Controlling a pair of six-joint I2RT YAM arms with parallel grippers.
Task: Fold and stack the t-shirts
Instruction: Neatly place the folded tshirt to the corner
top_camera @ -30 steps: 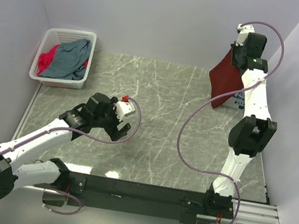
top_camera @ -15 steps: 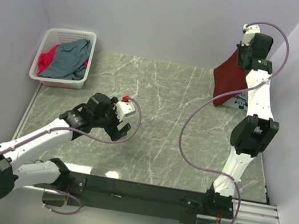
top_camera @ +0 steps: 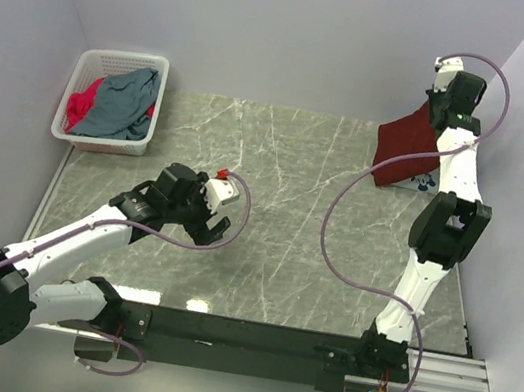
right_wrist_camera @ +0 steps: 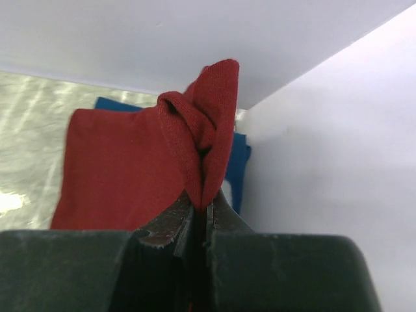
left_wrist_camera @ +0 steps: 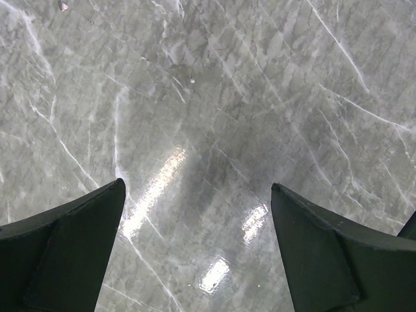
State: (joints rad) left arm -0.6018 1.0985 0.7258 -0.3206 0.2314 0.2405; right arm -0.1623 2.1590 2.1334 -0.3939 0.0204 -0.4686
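Note:
My right gripper [top_camera: 437, 112] is raised at the far right corner and shut on a bunched edge of the dark-red t-shirt [top_camera: 404, 148]. The shirt hangs from it and droops onto a navy shirt with a white print [top_camera: 422, 178] on the table. In the right wrist view the red cloth [right_wrist_camera: 130, 162] is pinched between my fingers [right_wrist_camera: 207, 203], with the navy shirt [right_wrist_camera: 239, 162] behind it. My left gripper [top_camera: 211, 209] is open and empty over bare marble at the left middle; its fingers [left_wrist_camera: 71, 240] show spread wide. A grey-blue shirt [top_camera: 121, 105] and a bright-pink shirt [top_camera: 79, 107] lie in the basket.
The white lattice basket [top_camera: 121, 60] stands at the far left corner. Grey walls close in the back and both sides. The arms' black base rail [top_camera: 247, 336] runs along the near edge. Purple cables loop off both arms.
My right gripper has moved down and to the right toward the corner with the dark-red shirt, whose lower part now rests lower over the navy shirt. The left arm has barely moved.

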